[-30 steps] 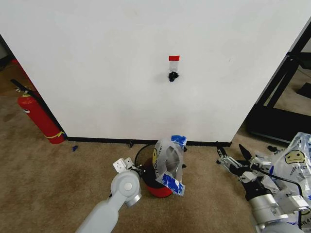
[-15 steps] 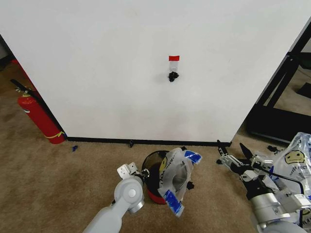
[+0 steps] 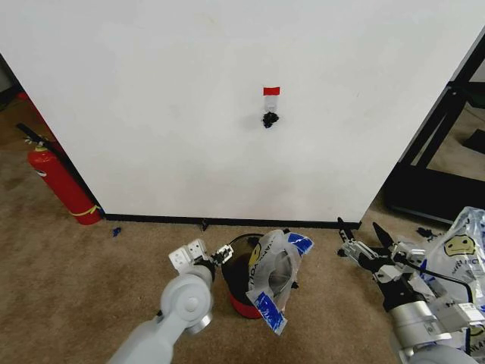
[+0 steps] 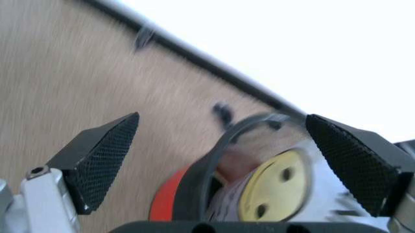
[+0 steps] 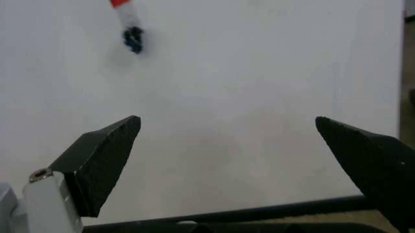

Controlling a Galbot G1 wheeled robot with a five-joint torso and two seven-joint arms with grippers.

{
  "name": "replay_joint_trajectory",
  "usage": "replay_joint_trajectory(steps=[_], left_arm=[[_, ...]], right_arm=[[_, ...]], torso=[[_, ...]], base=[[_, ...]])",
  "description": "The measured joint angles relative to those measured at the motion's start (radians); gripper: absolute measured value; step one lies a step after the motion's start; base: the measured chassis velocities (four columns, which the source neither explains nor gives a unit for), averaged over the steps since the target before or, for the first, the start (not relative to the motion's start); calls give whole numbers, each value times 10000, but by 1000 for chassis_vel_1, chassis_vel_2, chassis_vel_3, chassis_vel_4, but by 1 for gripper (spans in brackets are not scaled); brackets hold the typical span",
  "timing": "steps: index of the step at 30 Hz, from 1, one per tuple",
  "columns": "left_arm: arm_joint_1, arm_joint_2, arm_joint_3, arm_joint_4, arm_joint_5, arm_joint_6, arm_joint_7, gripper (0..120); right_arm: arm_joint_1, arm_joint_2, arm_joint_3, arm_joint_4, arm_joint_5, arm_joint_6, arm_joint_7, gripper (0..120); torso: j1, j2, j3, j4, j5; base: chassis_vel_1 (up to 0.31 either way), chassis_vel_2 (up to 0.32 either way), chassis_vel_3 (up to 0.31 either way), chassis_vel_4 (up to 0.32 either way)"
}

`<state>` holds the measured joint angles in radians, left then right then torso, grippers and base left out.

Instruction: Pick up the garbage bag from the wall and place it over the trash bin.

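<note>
I have the garbage bag (image 3: 274, 274) draped over the far-right rim of the trash bin (image 3: 241, 282), beside the wall (image 3: 227, 114); my left gripper (image 3: 221, 254) hangs wide and empty at the bin's left; right gripper (image 3: 356, 244) idle, wide; next I'd judge the bag needs spreading around the rim.

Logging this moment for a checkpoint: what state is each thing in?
garbage bag: draped over the bin's right side, hanging partly outside
trash bin: upright on the carpet
left gripper: open, beside the bin's left rim
right gripper: open, empty
hook: a dark clump hanging on it
fire extinguisher: leaning against the wall
</note>
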<state>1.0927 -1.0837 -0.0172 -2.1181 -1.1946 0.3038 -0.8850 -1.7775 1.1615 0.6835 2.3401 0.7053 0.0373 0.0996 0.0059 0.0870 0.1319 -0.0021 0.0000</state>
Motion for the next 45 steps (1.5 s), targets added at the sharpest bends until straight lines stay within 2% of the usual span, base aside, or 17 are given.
replay_joint_trajectory(steps=[4, 5, 8, 9, 11, 12, 15, 18, 19, 21, 23, 24, 26, 33, 39, 43, 45], left_arm=[[-660, 903, 568, -817, 708, 110, 953, 100], [-660, 903, 568, -817, 708, 110, 953, 100], [-1291, 1621, 1291, -1249, 2018, 282, 2405, 100], [-1478, 1833, 1531, -1314, 2467, 321, 2933, 100], [-2159, 2156, 2469, -1318, 3204, 482, 3755, 100], [-2159, 2156, 2469, -1318, 3204, 482, 3755, 100], [-3722, 2357, 4358, -911, 4414, 947, 4542, 100], [-5275, 2264, 5954, -512, 5437, 1710, 4816, 100], [-5275, 2264, 5954, -512, 5437, 1710, 4816, 100], [-6117, 2022, 6999, -101, 5941, 2372, 4857, 100], [-6783, 1765, 7853, 465, 6726, 2690, 5025, 100], [-6848, 1741, 7923, 520, 6799, 2708, 5047, 100], [-7528, 1425, 8637, 1051, 7293, 2903, 5221, 100], [-8846, 583, 9655, 2115, 7540, 3227, 5584, 98], [-9095, 521, 10160, 2657, 8108, 3361, 5826, 96], [-9144, 480, 10271, 2956, 8206, 3372, 5800, 88], [-9192, 419, 10379, 3103, 8223, 3372, 5764, 79]], right_arm=[[121, 121, 342, -56, -99, -730, 1393, 100], [121, 121, 342, -56, -99, -730, 1393, 100], [270, 101, 722, -49, -66, -1391, 2654, 100], [287, 75, 796, -31, -48, -1557, 2905, 100], [208, 78, 966, 1, -58, -1792, 3285, 100], [208, 78, 966, 1, -58, -1792, 3285, 100], [87, 199, 1053, 41, -208, -2016, 3621, 100], [74, 331, 1039, 48, -365, -2118, 3760, 100], [74, 331, 1039, 48, -365, -2118, 3760, 100], [72, 399, 1005, 18, -468, -2126, 3769, 100], [77, 450, 993, -57, -521, -2127, 3772, 100], [79, 452, 992, -65, -526, -2127, 3772, 100], [122, 453, 990, -196, -550, -2126, 3772, 100], [197, 305, 1092, -404, -750, -2082, 3682, 100], [161, 176, 1299, -392, -762, -2032, 3521, 100], [166, 164, 1246, -355, -766, -1977, 3409, 100], [215, 166, 1167, -354, -766, -1944, 3364, 100]], torso=[[0, 0, 0, 0, 0], [0, 0, 0, 0, 0], [1, 0, 0, -5, -1], [0, 0, 0, 3, 2], [0, 0, 0, 3, -2], [0, 0, 0, 3, -2], [0, 0, 1, -5, 0], [1, 0, 2, -4, 2], [1, 0, 2, -4, 2], [1, 0, 1, -3, 2], [1, 0, 2, -3, 1], [1, 0, 2, -3, 1], [1, 0, 2, 1, 1], [1, 0, 1, -4, 3], [1, 0, 1, 0, -1], [1, 0, 1, -1, 0], [1, 0, 1, 0, 0]], base=[[0, 0, 0, 0], [0, 0, 0, 0], [0, 0, 0, 0], [0, 0, 0, 0], [0, 0, 0, 0], [0, 0, 0, 0], [0, 0, 0, 0], [0, 0, 0, 0], [0, 0, 0, 0], [0, 0, 0, 0], [0, 0, 0, 0], [0, 0, 0, 0], [0, 0, 0, 0], [0, 0, 0, 0], [0, 0, 0, 0], [0, 0, 0, 0], [0, 0, 0, 0]])
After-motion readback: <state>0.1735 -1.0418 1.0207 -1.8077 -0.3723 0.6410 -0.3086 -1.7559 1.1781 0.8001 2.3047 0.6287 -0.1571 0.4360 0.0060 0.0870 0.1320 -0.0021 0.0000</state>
